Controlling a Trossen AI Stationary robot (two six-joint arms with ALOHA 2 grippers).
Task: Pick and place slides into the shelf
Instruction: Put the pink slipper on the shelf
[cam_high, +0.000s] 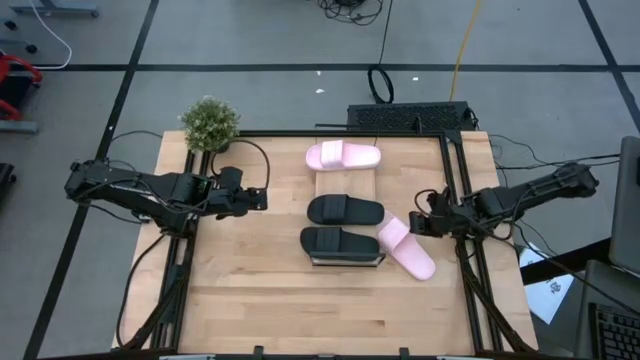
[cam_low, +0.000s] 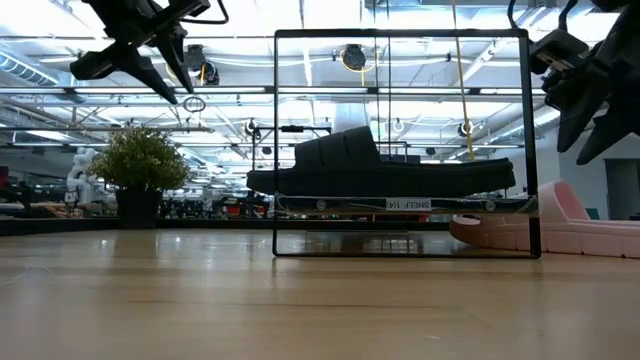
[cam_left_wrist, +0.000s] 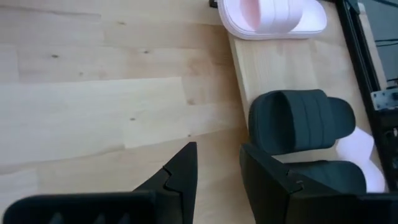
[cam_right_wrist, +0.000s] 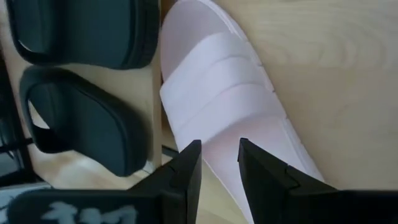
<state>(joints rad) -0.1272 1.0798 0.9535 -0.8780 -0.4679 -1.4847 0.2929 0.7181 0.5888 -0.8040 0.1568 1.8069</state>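
Observation:
The pale slatted shelf (cam_high: 345, 182) lies at the table's middle. On it rest a pink slide (cam_high: 343, 155) at the far end and two black slides (cam_high: 345, 210) (cam_high: 343, 243) nearer. The other pink slide (cam_high: 406, 247) lies sole-down on the table, slanted against the shelf's right side. My right gripper (cam_high: 418, 222) hovers open above this slide's strap (cam_right_wrist: 214, 74), well clear of it in the low view (cam_low: 585, 100). My left gripper (cam_high: 262, 198) hangs open in the air left of the shelf, over bare table (cam_left_wrist: 217, 168).
A potted plant (cam_high: 210, 122) stands at the table's far left corner. Black metal rails (cam_high: 455, 180) run along the table's sides and far edge. A thin black frame (cam_low: 400, 35) stands around the shelf's near end. Bare tabletop (cam_high: 330, 310) spreads along the near side.

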